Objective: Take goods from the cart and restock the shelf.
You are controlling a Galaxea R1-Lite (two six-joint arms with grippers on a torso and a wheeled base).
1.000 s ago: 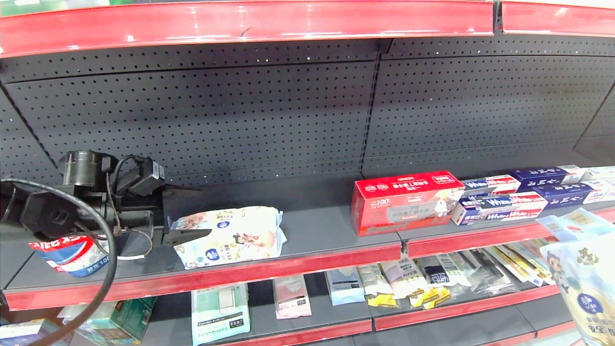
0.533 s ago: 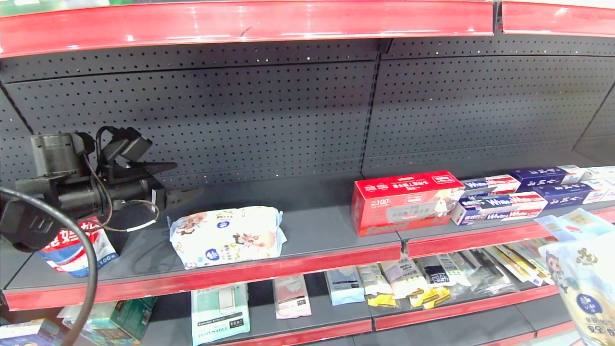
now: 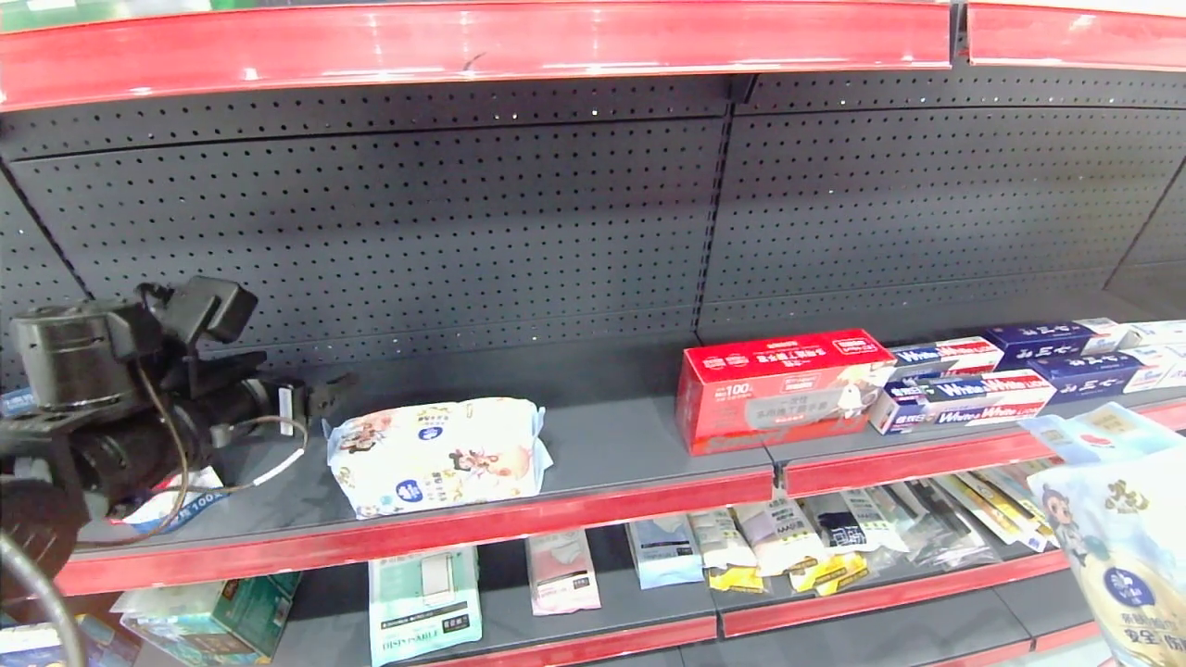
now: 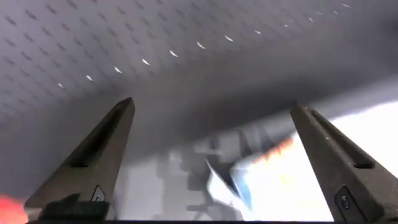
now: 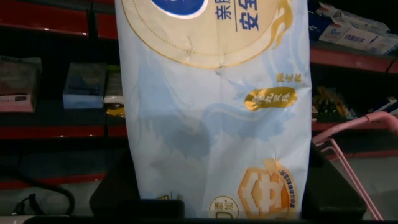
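- Pale-blue printed pack (image 3: 1116,556) at 4 o'clock in the head view, out in front of the shelf (image 3: 417,534), its near end clamped in the right gripper (image 5: 221,186); jaws closed on either side of the pack.
- Black left gripper (image 4: 212,107) at 9 o'clock in the head view, just above the grey shelf board; jaws spread wide, nothing between them.
- White cartoon-print wipes pack (image 3: 440,452) flat on the same board, just to the 3 o'clock side of the left gripper and apart from it, close to the red front edge.
- Red, white and blue packet (image 3: 176,505) at 8 o'clock, mostly hidden under the left arm; possibly another soft pack, too covered to tell.
- Red box (image 3: 783,389) on the board toward 3 o'clock, with a row of blue-and-white cartons (image 3: 964,394) right against its 3 o'clock end.
- Dark perforated back panel (image 3: 463,232) behind the goods, from 9 to 3 o'clock.
- Small sachets (image 3: 788,547) in a row on the lower board at 5 o'clock, and a white-and-green pack (image 3: 424,602) at 7 o'clock.
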